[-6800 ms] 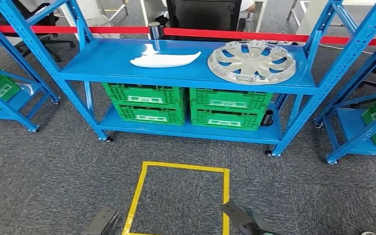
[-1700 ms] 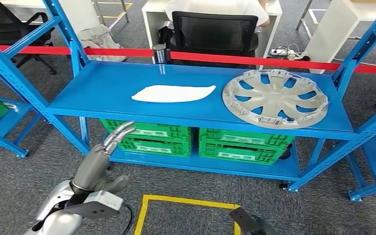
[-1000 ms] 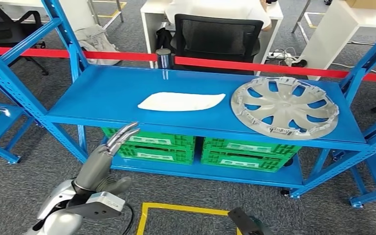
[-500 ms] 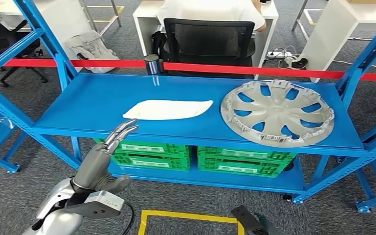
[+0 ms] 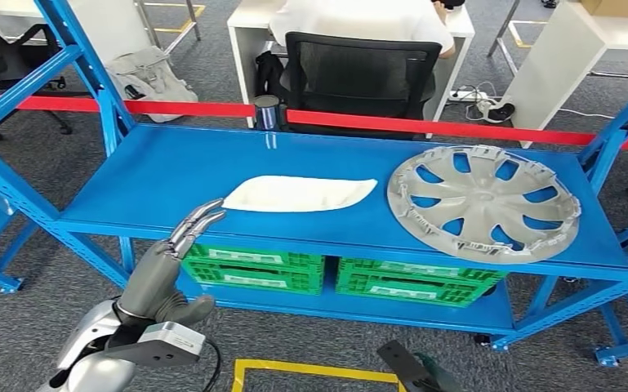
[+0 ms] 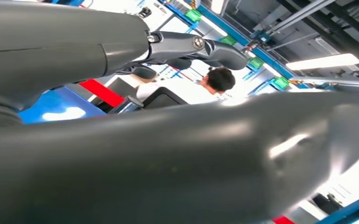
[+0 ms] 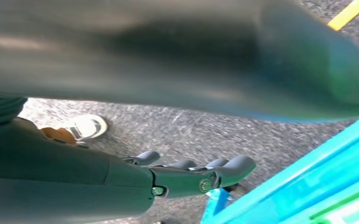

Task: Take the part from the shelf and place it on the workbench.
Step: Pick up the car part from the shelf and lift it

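On the top level of the blue shelf (image 5: 171, 175) lie two parts: a white elongated panel (image 5: 298, 194) near the middle and a silver wheel cover (image 5: 483, 202) to its right. My left hand (image 5: 167, 265) is raised in front of the shelf's front edge, fingers stretched toward the white panel's left end, a little short of it and holding nothing. In the left wrist view the left hand's fingers (image 6: 191, 46) are straight and empty. My right hand (image 7: 168, 177) hangs low over the grey carpet, fingers extended, holding nothing.
Green crates (image 5: 253, 269) fill the lower shelf level. A red barrier tape (image 5: 457, 129) with a black post (image 5: 267, 112) runs behind the shelf, and beyond it a person sits on a black chair (image 5: 359, 65). Yellow floor tape (image 5: 310, 371) marks a square below. More blue racks stand at both sides.
The camera has come closer to the shelf and shifted. My left arm has come up from below, and its hand now reaches nearer the shelf's front edge.
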Robot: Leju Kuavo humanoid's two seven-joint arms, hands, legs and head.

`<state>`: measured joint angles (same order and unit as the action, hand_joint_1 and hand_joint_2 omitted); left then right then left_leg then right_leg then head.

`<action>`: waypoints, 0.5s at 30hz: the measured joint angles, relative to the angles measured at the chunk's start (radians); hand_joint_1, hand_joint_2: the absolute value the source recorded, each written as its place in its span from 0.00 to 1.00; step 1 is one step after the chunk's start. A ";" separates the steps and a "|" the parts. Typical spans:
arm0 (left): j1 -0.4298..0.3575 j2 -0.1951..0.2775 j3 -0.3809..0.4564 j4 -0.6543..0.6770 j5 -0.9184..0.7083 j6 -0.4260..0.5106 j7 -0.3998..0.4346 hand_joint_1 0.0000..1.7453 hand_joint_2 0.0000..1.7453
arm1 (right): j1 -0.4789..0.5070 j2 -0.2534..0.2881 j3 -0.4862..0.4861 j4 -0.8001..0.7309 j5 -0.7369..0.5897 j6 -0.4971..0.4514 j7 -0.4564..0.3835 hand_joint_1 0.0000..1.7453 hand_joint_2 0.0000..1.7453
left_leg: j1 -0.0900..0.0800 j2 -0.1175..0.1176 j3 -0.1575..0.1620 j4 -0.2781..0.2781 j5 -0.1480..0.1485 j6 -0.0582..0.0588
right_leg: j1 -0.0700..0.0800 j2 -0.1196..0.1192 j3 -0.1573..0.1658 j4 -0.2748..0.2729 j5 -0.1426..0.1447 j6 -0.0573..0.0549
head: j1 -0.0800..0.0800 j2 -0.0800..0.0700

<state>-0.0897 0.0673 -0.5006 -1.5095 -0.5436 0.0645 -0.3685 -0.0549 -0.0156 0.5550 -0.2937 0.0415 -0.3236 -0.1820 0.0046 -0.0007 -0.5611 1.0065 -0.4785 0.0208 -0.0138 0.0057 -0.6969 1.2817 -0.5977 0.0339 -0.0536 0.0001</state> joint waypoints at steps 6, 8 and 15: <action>0.021 0.000 0.018 -0.031 -0.003 0.004 0.021 0.00 0.00 | -0.007 0.003 0.007 0.000 0.006 0.004 0.007 0.00 0.00 | -0.006 -0.004 0.025 0.010 -0.036 -0.016 | -0.003 -0.003 0.092 -0.253 0.133 -0.011 | -0.002 0.000; 0.026 0.000 0.024 -0.041 -0.004 0.003 0.033 0.00 0.00 | -0.008 0.004 0.008 0.000 0.007 0.004 0.008 0.00 0.00 | -0.007 -0.004 0.029 0.004 -0.036 -0.007 | -0.001 -0.002 0.092 -0.253 0.131 -0.017 | -0.003 0.000; 0.045 0.002 0.041 -0.067 -0.007 0.002 0.036 0.00 0.00 | -0.014 0.005 0.016 0.000 0.013 0.004 0.015 0.00 0.00 | -0.006 -0.004 0.042 -0.014 -0.034 -0.029 | 0.002 -0.002 0.096 -0.252 0.123 -0.030 | -0.003 0.000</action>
<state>-0.0445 0.0694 -0.4596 -1.5767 -0.5504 0.0660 -0.3324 -0.0688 -0.0103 0.5706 -0.2937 0.0544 -0.3195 -0.1667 -0.0009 -0.0043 -0.5189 0.9925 -0.5124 -0.0077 -0.0121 0.0040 -0.6009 1.0296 -0.4750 0.0041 -0.0563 0.0000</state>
